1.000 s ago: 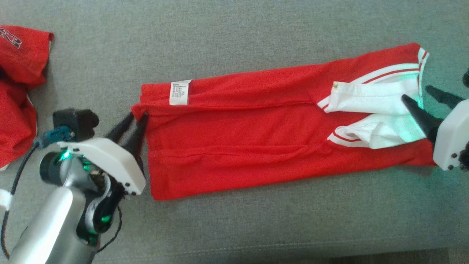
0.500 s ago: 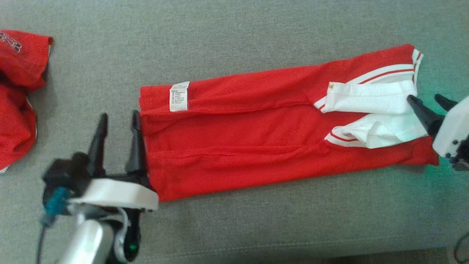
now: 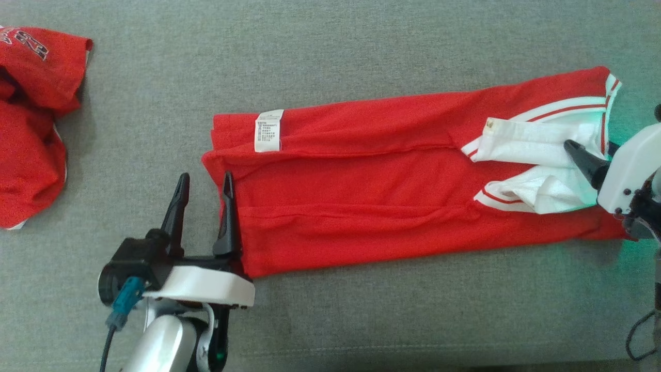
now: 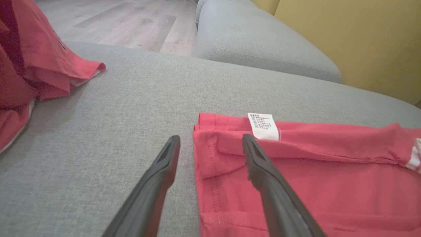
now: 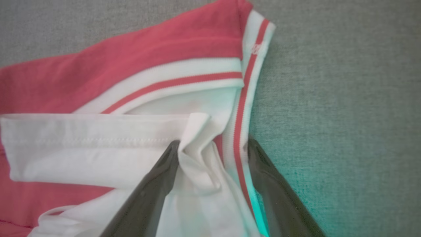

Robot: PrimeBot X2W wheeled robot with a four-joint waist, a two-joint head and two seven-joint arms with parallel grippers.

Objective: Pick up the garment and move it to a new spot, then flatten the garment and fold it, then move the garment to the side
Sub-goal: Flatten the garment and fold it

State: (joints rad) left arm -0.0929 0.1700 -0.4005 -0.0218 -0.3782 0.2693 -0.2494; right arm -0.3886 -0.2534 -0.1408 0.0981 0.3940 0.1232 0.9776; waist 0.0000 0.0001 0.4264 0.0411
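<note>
Shirt (image 3: 361, 196) half-folded, ends at your left claw (image 3: 205, 178) and right claw (image 5: 213, 142), both wide, empty; next you probably regrip, fold crosswise.

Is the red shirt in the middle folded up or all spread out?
Folded. The red garment lies as a long narrow strip, its white sleeves tucked on top and its inside label showing.

The garment (image 3: 361, 196) lies flat on the couch (image 3: 361, 46), one end edge between the jaws of the left gripper (image 4: 211, 138), its label (image 4: 264, 126) just beyond the inner jaw's tip. Its other end sits bunched between the jaws of the right gripper (image 5: 213, 143). A second garment (image 3: 31, 129) lies well apart, beyond the left gripper's outer jaw.
</note>
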